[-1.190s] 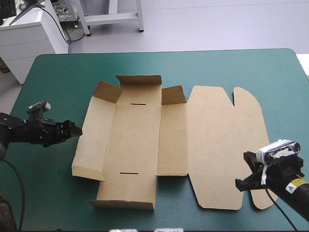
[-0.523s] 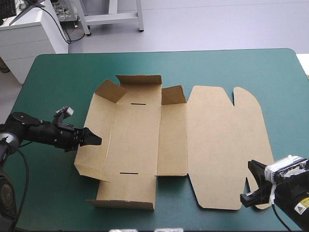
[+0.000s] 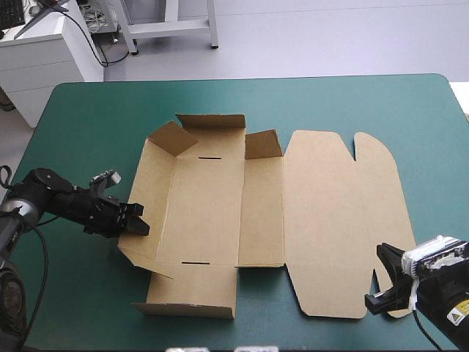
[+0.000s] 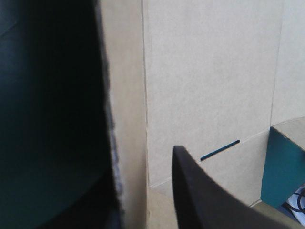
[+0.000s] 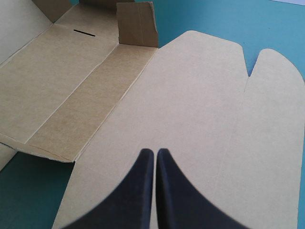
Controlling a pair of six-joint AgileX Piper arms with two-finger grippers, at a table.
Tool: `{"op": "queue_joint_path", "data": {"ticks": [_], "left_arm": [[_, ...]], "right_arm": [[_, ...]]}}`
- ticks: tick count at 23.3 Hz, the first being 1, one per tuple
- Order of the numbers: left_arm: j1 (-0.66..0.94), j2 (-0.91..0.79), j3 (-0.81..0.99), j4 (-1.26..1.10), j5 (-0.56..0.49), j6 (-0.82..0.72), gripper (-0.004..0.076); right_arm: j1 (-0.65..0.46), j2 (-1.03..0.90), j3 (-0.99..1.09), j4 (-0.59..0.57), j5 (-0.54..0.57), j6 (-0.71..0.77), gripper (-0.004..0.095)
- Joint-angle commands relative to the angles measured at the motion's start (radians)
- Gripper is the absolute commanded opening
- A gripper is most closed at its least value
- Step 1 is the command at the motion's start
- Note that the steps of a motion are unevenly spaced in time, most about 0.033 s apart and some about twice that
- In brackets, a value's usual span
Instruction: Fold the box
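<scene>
Mid-worktop on teal-green cover (image 3: 88,117): brown box (image 3: 212,213), mostly flat, lid (image 3: 337,220) spread twd worktop's right edge. At box's left wall (image 3: 143,209), tilted up a bit: left gripper (image 3: 138,221), fingers apart w/ wall's free edge between them; contact unclear. Over lid's near edge, by front right corner: right gripper (image 3: 375,299), fingers pressed together; not touching board. In left wrist view one finger (image 4: 200,200) clear, other only a dark blur beside board edge. Right arm cut off at right edge. Box's far end: back wall (image 3: 211,121) and two corner flaps upright. Near wall (image 3: 190,290) almost flat, lip raised. Two thin slots (image 3: 210,157) in base, one nr each end.
</scene>
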Motion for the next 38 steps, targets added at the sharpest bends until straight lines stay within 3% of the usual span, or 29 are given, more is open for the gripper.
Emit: {"op": "queue_joint_path", "data": {"ticks": [1,8,13,21,27,31,38], "left_arm": [[-0.008,-0.034,-0.020,-0.034,0.112,-0.016,-0.0007],[-0.008,-0.034,-0.059,-0.023,0.112,-0.037,-0.0008],[-0.043,-0.030,-0.281,0.191,0.112,-0.139,-0.0008],[-0.356,0.090,-0.658,0.605,0.107,-0.146,-0.0008],[-0.526,0.176,-0.779,0.881,0.102,-0.104,-0.0008],[-0.619,0.180,-0.782,1.101,-0.004,-0.086,-0.0008],[-0.721,0.180,-0.782,1.201,-0.111,-0.045,-0.0008]], "right_arm": [[-0.005,0.009,-0.024,0.012,-0.064,-0.003,0.0000],[-0.005,0.009,-0.024,0.016,-0.043,-0.003,0.0000],[-0.005,0.009,-0.024,0.019,0.010,-0.003,0.0000],[-0.005,0.009,-0.024,0.019,0.010,0.001,0.0000],[-0.005,0.009,-0.024,0.019,0.014,0.004,0.0000],[-0.005,0.009,-0.024,0.020,0.020,0.004,0.0000],[-0.005,0.009,-0.024,0.022,0.041,0.004,0.0000]]}}
